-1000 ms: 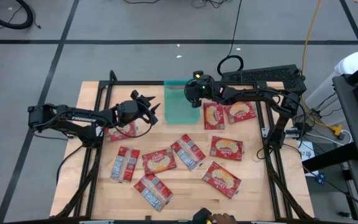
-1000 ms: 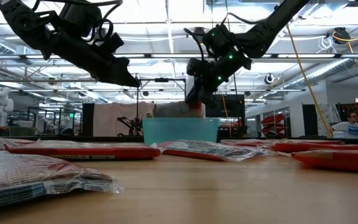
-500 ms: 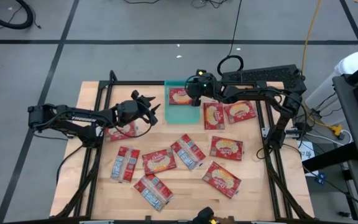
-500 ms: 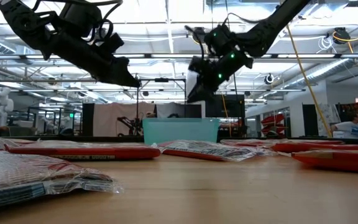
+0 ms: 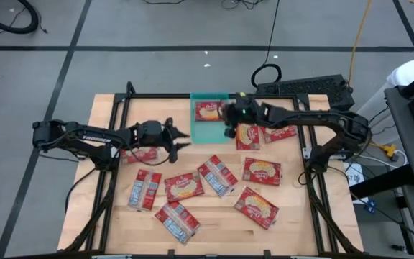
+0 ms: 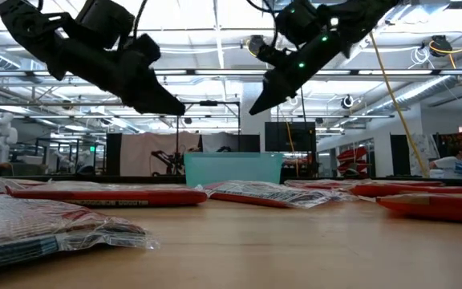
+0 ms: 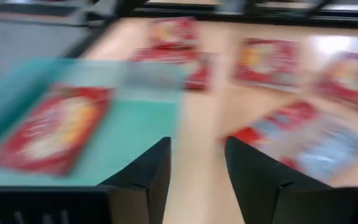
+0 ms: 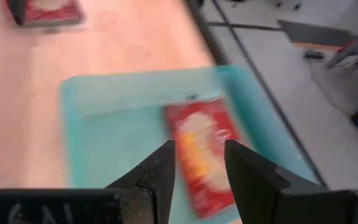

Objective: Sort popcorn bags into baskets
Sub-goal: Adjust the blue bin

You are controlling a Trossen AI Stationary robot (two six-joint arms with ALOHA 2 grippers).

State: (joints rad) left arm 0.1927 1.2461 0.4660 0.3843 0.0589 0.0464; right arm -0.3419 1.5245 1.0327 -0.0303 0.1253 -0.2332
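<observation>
Nearest us we saw the wooden table [image 5: 214,216] strewn with red popcorn bags [image 5: 221,187], flat and loose; one lay at the front edge [image 5: 176,221], another toward the right [image 5: 256,206], more across the middle; further back we found the left gripper [image 5: 182,137] raised above the boards, just left of the tray, its jaws parted and carrying nothing, as its own wrist view confirmed [image 7: 196,163]; beside it, two bags [image 5: 247,134] sat just right of the tray; at the far edge we had the teal basket [image 5: 208,130], and one popcorn bag [image 5: 208,111] lay flat inside its far half; the right gripper [image 5: 228,132] hung over the tray's right rim, fingers apart and empty, well above the table in the low view [image 6: 257,106].
</observation>
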